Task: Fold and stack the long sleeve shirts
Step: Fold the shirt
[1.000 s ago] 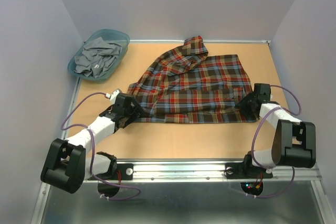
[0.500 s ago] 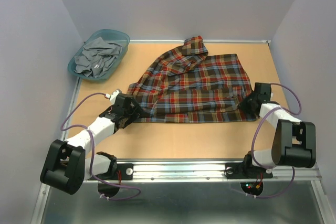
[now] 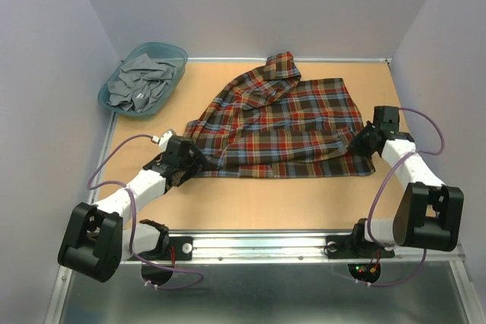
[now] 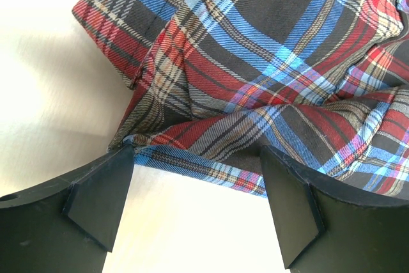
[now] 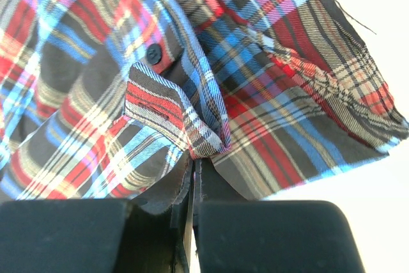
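The plaid flannel shirt [image 3: 281,127] lies spread on the tan table, collar toward the back. My left gripper [image 3: 199,163] is open at the shirt's near left corner; in the left wrist view its fingers [image 4: 96,196] straddle the hem [image 4: 211,171] without closing on it. My right gripper [image 3: 361,142] is shut on the shirt's right edge; the right wrist view shows a fold of plaid cloth [image 5: 201,139] pinched between the closed jaws, lifted slightly.
A teal plastic basket [image 3: 176,55] with grey garments [image 3: 140,81] stands at the back left corner. Bare tan table [image 3: 288,202] lies in front of the shirt. A metal rail [image 3: 304,244] runs along the near edge.
My right gripper has moved up, lifting the shirt's right edge with it. The left arm has stayed in place.
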Controlling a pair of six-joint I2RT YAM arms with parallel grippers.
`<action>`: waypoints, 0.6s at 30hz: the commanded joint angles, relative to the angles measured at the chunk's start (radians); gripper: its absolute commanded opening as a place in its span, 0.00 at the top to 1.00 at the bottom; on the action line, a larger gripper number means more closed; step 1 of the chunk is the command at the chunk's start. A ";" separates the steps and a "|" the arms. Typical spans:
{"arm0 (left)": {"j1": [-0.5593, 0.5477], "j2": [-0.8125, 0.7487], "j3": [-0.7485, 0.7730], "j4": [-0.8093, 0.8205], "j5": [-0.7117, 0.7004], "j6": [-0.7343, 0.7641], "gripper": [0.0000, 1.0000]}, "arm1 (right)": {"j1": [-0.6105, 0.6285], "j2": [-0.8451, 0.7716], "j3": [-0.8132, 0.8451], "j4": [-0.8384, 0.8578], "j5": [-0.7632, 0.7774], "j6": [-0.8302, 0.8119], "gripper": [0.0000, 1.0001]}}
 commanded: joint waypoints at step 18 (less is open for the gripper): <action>0.005 -0.006 0.044 -0.088 -0.061 -0.003 0.08 | -0.010 -0.016 0.420 -0.339 -0.207 -0.001 0.99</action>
